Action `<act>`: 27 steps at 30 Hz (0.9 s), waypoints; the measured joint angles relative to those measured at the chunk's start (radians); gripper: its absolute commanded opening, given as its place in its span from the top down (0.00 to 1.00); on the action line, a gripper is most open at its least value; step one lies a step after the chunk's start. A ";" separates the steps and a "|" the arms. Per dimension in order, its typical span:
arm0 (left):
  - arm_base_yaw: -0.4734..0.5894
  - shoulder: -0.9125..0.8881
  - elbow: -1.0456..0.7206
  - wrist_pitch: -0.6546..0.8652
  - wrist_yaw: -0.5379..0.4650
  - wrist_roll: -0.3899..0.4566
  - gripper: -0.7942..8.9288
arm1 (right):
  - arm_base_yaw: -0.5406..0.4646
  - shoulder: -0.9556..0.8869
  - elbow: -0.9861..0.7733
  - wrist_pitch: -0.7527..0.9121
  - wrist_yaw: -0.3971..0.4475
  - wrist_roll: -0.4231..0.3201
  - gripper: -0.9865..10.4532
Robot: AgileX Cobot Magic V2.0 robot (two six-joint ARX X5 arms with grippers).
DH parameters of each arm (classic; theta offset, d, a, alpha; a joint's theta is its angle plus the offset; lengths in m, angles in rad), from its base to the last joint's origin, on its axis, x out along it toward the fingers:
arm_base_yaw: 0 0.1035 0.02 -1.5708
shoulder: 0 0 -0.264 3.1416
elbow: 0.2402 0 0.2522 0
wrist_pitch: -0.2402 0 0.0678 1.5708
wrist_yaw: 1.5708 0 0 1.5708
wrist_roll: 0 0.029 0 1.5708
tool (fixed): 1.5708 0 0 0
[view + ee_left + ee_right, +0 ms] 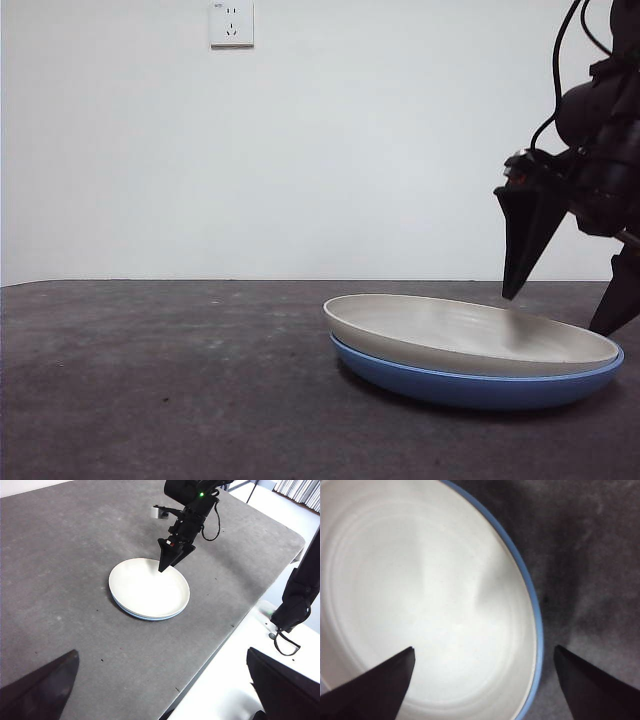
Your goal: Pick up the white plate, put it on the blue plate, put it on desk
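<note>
The white plate (470, 335) is matte cream with faint rings inside and sits nested in the glossy blue plate (480, 385), which shows only as a thin rim beneath it. Both rest on the mottled grey desk (160, 380), toward its right edge in the front view. The left wrist view alone shows the stack near one long edge of the desk, and the left gripper (160, 680) high and well apart from it, jaws spread wide and holding nothing. The right gripper (482, 655) hangs just above the plates' rim, jaws spread to either side of it, one over the white plate, one over the desk, pinching nothing.
</note>
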 measured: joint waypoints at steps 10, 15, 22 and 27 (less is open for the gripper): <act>0.000 0.000 0.000 0.000 0.000 0.000 0.33 | -0.004 0.050 0.000 0.009 -0.030 0.000 0.75; 0.000 0.000 0.000 0.000 0.000 0.000 0.33 | -0.005 0.054 0.000 0.008 -0.020 0.000 0.89; 0.000 0.000 0.000 0.000 0.000 0.000 0.33 | -0.019 0.054 0.000 0.007 0.022 0.000 0.91; 0.000 0.000 0.000 0.000 0.000 0.000 0.33 | -0.043 0.055 0.010 -0.026 -0.023 0.000 0.91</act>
